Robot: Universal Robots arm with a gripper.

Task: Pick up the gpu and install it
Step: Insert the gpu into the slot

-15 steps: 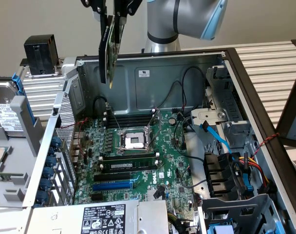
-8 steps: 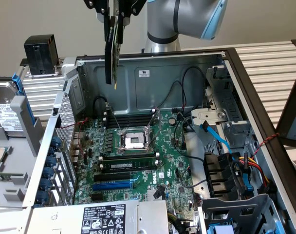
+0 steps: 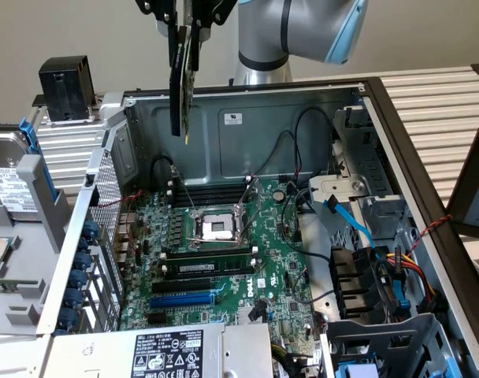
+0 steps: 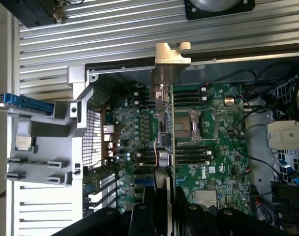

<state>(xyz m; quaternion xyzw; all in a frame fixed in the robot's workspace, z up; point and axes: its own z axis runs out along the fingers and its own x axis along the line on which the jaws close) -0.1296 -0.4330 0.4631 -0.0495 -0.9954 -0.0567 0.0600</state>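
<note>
The gpu (image 3: 181, 87) hangs on edge in the air above the open computer case, over the back left part of the green motherboard (image 3: 224, 252). My gripper (image 3: 186, 17) is shut on the card's upper edge, at the top of the exterior view. In the wrist view the gpu (image 4: 166, 118) appears edge-on, its silver bracket (image 4: 171, 55) pointing away from the gripper (image 4: 164, 199). Below it lies the motherboard (image 4: 213, 162). The card touches nothing in the case.
On the board are the CPU socket (image 3: 216, 228), black memory slots and a blue expansion slot (image 3: 183, 298). A power supply (image 3: 168, 350) sits at the front. Drive cage and cables (image 3: 381, 276) crowd the exterior view's right. A black box (image 3: 64, 87) stands at the back left.
</note>
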